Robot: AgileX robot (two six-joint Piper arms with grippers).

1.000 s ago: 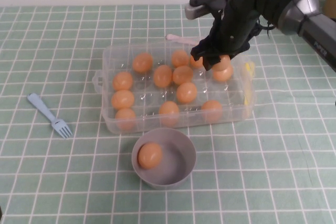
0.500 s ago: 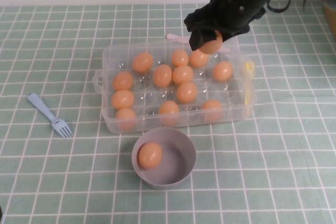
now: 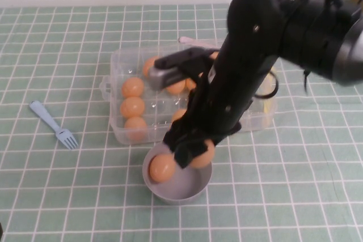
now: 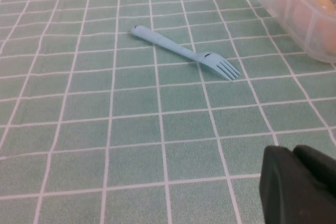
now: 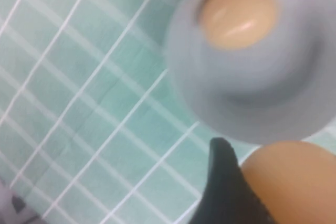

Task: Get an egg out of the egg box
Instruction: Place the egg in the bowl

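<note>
My right gripper (image 3: 195,152) is shut on an orange-tan egg (image 3: 204,155) and holds it just above the far-right rim of the round grey bowl (image 3: 177,197). In the right wrist view the held egg (image 5: 294,182) lies against one black finger (image 5: 226,192), with the bowl (image 5: 252,98) below. The clear egg box (image 3: 121,60) stands behind the bowl, with several eggs in its cups; my arm hides its right half. My left gripper (image 4: 300,184) hovers shut over bare cloth, away from the egg box (image 4: 294,11).
Another egg (image 3: 162,168) lies in the bowl's left side, and it also shows in the right wrist view (image 5: 237,14). A light blue plastic fork (image 3: 54,124) lies on the green checked cloth left of the box. A pink strip (image 3: 190,41) sits behind the box.
My right arm has lifted the egg from the back right of the box and swung across to the bowl. The egg in the bowl and the fork have not moved.
</note>
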